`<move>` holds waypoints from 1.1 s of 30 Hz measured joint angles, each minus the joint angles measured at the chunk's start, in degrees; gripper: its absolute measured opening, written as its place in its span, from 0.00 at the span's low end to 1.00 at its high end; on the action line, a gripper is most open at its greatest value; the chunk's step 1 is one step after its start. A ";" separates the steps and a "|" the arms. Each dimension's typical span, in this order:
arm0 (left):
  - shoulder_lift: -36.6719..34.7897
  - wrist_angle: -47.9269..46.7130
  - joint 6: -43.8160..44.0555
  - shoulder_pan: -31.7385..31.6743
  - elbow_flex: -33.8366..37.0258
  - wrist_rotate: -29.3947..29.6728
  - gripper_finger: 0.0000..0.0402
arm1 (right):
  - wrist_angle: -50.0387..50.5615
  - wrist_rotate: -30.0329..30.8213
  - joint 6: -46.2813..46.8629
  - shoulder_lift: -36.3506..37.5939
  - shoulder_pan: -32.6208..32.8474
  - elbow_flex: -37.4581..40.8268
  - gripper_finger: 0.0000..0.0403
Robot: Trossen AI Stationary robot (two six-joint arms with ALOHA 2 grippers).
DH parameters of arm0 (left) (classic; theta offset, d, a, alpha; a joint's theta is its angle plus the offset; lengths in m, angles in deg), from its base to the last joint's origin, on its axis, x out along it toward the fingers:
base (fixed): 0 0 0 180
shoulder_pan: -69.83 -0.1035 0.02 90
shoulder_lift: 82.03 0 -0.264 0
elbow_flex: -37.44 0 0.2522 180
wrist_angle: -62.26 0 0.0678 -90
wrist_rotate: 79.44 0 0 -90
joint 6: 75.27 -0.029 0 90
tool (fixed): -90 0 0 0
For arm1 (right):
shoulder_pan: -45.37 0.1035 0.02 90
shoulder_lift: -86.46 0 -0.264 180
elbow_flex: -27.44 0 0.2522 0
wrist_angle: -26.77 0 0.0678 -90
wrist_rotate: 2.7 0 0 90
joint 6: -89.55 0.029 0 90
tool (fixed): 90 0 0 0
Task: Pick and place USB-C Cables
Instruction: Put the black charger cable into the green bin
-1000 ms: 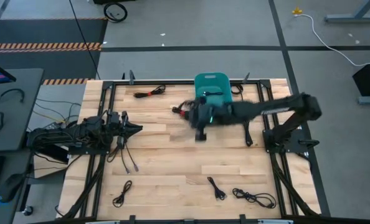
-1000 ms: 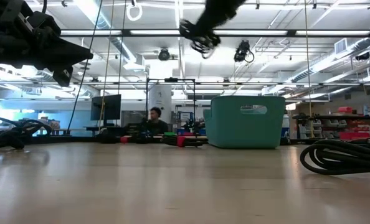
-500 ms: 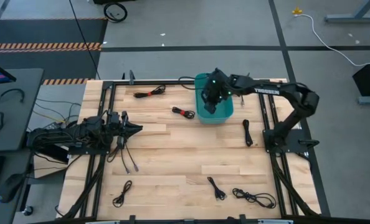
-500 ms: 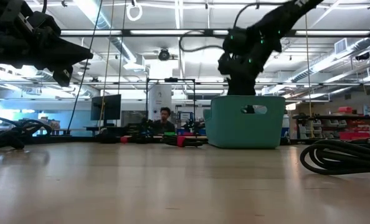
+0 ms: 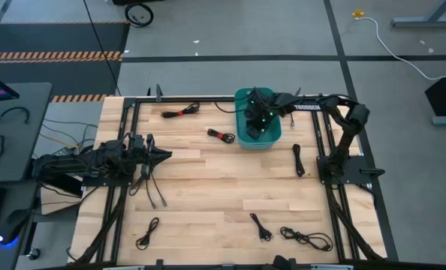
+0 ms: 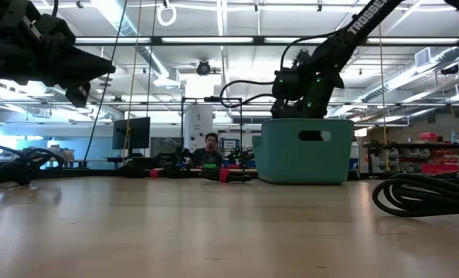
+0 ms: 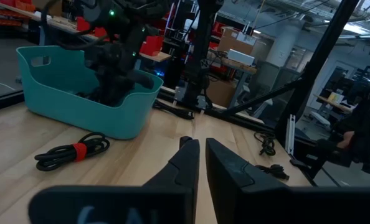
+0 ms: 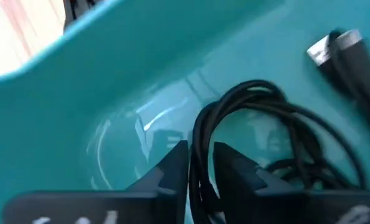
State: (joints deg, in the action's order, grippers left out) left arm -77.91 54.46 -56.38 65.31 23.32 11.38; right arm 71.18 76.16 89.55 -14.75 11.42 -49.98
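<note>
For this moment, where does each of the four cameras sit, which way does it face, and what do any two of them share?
High view: above the table, facing straight down; both arms show, the right gripper in the teal bin.
Low view: at table-top height, facing across to the bin; the right arm reaches down from above.
Left wrist view: on the waiting left arm, facing the bin past the left gripper.
Right wrist view: inside the bin, its gripper letting go of a black USB-C cable.
All four share the bin.

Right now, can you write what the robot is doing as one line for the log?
step: place cable | right gripper: down in teal bin, fingers opening to release USB-C cable | left gripper: waiting at table's left side, fingers shut
</note>
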 joint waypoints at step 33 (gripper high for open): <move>0.00 0.00 0.00 0.00 0.02 -0.02 0.08 | -2.49 28.52 9.18 21.56 35.46 -0.09 0.31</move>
State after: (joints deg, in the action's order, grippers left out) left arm -77.91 54.46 -56.38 65.31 23.34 11.37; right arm 68.69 104.67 98.73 6.80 46.87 -50.06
